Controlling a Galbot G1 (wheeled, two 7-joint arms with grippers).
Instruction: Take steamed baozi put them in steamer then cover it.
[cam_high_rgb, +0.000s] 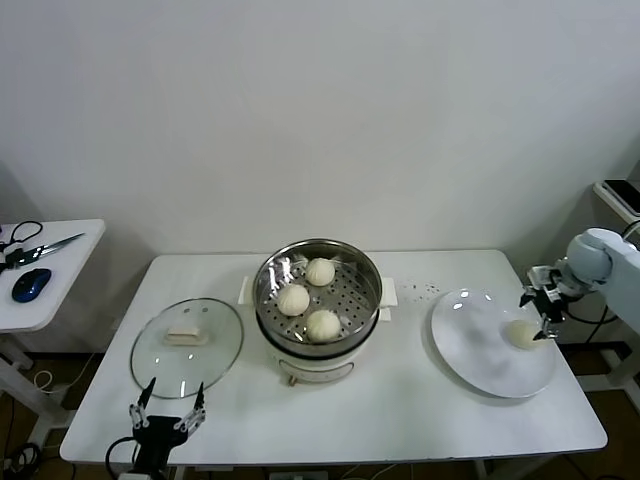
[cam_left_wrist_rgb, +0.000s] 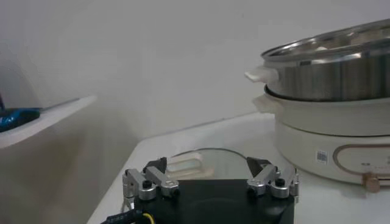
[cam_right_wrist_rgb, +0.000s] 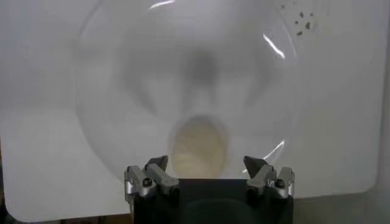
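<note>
Baozi pick: soft bun, go gentle

Last baozi (cam_high_rgb: 522, 333) sits on white plate (cam_high_rgb: 470, 350), right pincer (cam_high_rgb: 541, 309) spread open straddling it. Bun looks light, squashy, slightly tacky: take it across the widest part of the dome, low squeeze. Three are already in steamer (cam_high_rgb: 368, 262). Left pincer (cam_high_rgb: 168, 404) open, idle by cover (cam_high_rgb: 150, 365) on bench (cam_high_rgb: 400, 410); glass, grab its handle

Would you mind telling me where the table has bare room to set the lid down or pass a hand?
Bare patches: the table front, between the lid and the plate; and the back strip behind the plate. Crowded: the middle, filled by the steamer with three baozi; the right, where the right gripper hangs open over the last baozi.
</note>
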